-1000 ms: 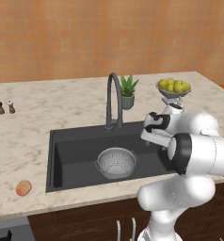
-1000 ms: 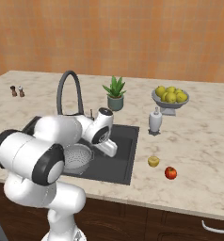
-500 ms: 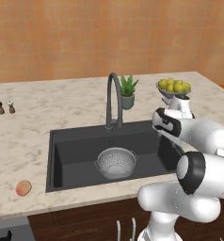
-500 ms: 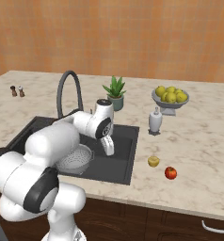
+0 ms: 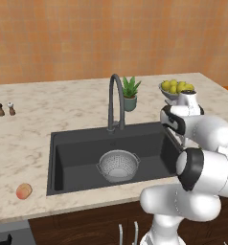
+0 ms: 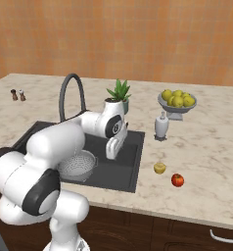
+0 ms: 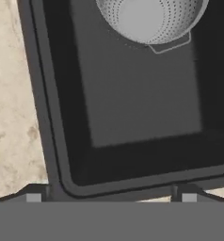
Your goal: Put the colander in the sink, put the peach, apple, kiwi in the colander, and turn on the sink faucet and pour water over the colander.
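1. Since one second ago: arm has swung from over the sink's right half toward its right rim; claw (image 6: 114, 154) now points down over the right end of the basin. Colander, fruit and base cameras unchanged.
2. Claw: fingers spread wide, nothing between them; in the hand view the two finger tips (image 7: 33, 196) sit far apart above the sink's corner.
3. Colander (image 5: 118, 164): silver, perforated, upright on the floor of the sink (image 5: 77, 153), roughly central, below the spout; empty. Also seen at the top of the hand view (image 7: 149, 19).
4. Sink faucet (image 5: 115, 103): dark gooseneck behind the basin, spout arched over it; no stream visible.
5. Peach (image 5: 24, 191): on the table (image 5: 34, 129) at the front left, just beside the sink's left front corner, well apart from the claw.
6. Kiwi (image 6: 159, 167): yellowish, on the table to the right of the sink, near the front edge.
7. Apple (image 6: 177, 180): red, just beside the kiwi, to its right and slightly nearer the front edge.
8. Fruit bowl (image 6: 176, 102): grey, footed, heaped with yellow-green fruit, right rear of the table.
9. White bottle (image 6: 161, 126): upright between the fruit bowl and the sink.
10. Potted plant (image 6: 119, 93): behind the sink, right of the faucet.
11. Two small shakers (image 5: 5, 109): far left rear of the table, side by side.
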